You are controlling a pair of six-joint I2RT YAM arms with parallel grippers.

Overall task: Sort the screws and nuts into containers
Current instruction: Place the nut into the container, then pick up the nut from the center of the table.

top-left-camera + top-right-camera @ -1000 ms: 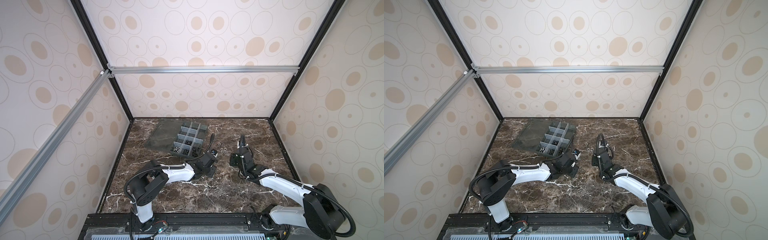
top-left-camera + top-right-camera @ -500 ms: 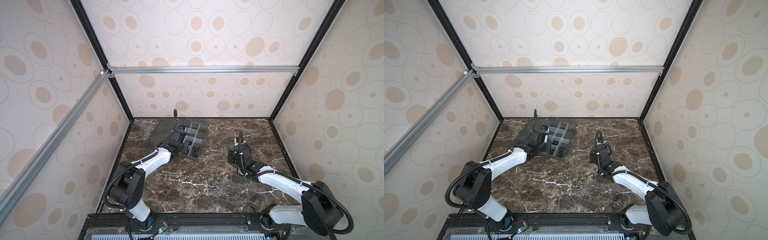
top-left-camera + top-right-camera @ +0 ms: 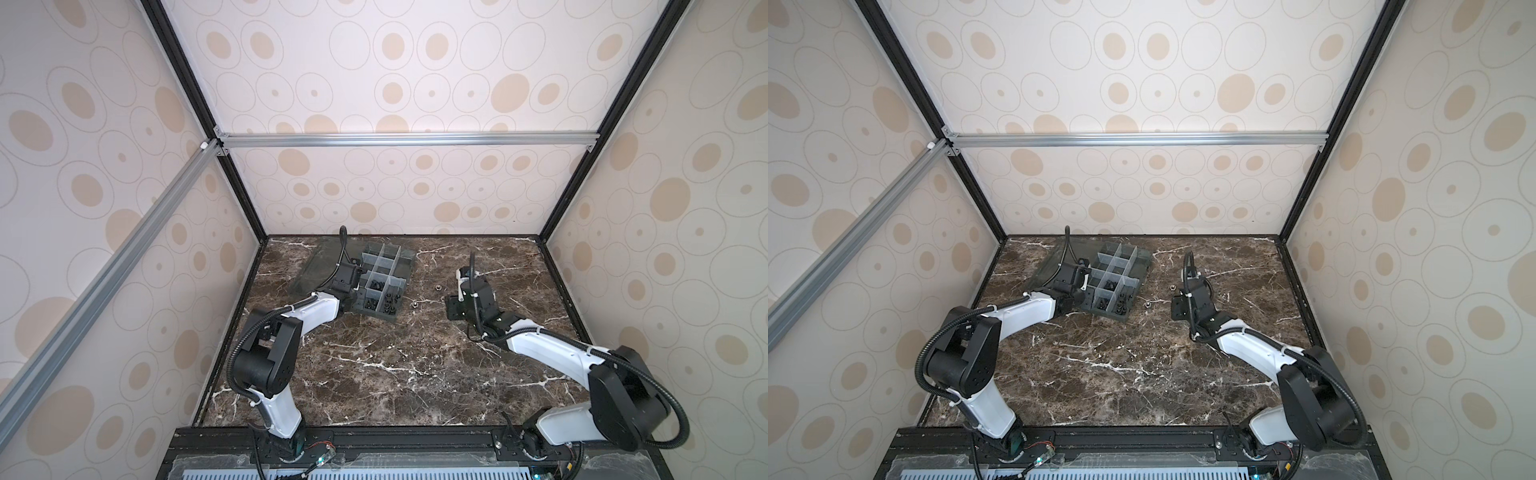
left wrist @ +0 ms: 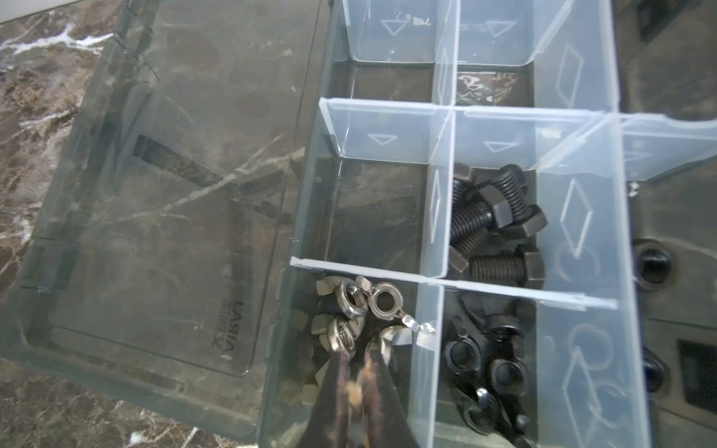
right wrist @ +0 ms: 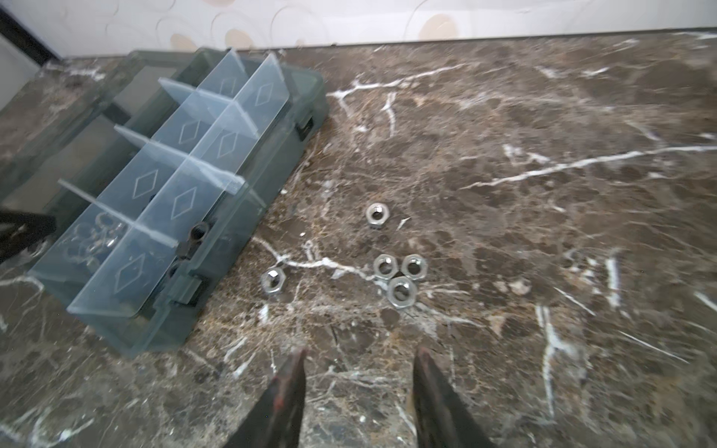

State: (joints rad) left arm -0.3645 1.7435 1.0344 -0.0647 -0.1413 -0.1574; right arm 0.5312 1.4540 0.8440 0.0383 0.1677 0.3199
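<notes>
The table (image 3: 374, 374) is dark brown marble with white veins. It butts against cream walls (image 3: 415, 195) dotted with tan ovals on three sides, and its near and middle stretch lies open between the two arms. The left arm (image 3: 316, 311) stretches to the far left, over the organizer box (image 3: 390, 282). The box sits close to the back wall, with its clear lid (image 4: 155, 194) lying flat on the table toward the left wall. The left jaws point down into one of the cells (image 4: 384, 135) on the lid side, only a narrow slit apart. Their tips are among the silver nuts (image 4: 349, 306) heaped there, and as far as I can see nothing is pinched between them. The right arm (image 3: 540, 345) hangs over the table to the right of the box, its jaws wide apart, holding nothing and clear of the surface. Black nuts (image 4: 485, 360) fill the cell beside the silver ones, and black screws (image 4: 492, 221) fill the next cell along. Five loose nuts (image 5: 399, 275) lie on the marble near the box's long side, three of them bunched together, ahead of the right jaws and apart from them.
</notes>
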